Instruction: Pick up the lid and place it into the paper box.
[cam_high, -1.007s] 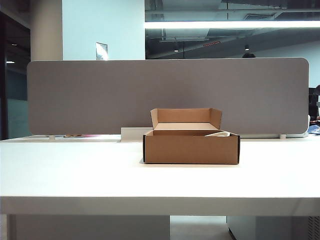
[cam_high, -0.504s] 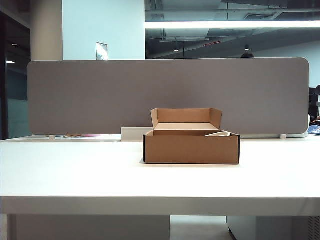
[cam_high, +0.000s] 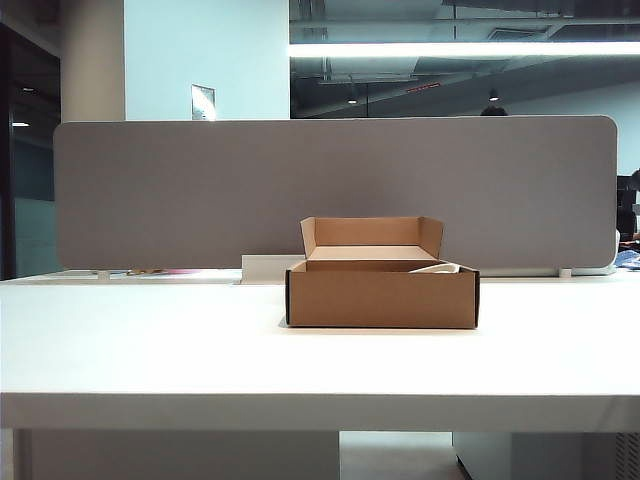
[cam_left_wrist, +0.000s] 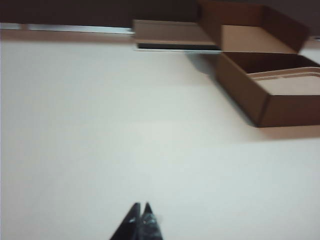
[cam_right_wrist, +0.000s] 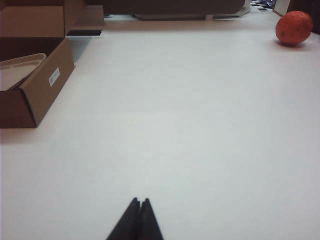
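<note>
The off-white oblong pulp lid (cam_right_wrist: 17, 70) is seen tilted inside the low brown cardboard paper box (cam_high: 382, 296); placement is judged done. The left gripper (cam_left_wrist: 141, 214) and right gripper (cam_right_wrist: 139, 209), both pinched together and empty, are held over bare table well short of the box; only retreat is called for.

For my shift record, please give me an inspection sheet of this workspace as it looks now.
Surface: white table, bare around the box.
Job's things: paper box mid-table, back flap raised; lid lying tilted inside it.
Clutter: orange-red round fruit far off on the right arm's side; a flat tray-like item behind the box.
Grippers: left pincer shut, empty, over bare table; right pincer shut, empty, likewise.
Cables: nothing seen.
Surroundings: grey partition behind the table; dim office beyond.
</note>
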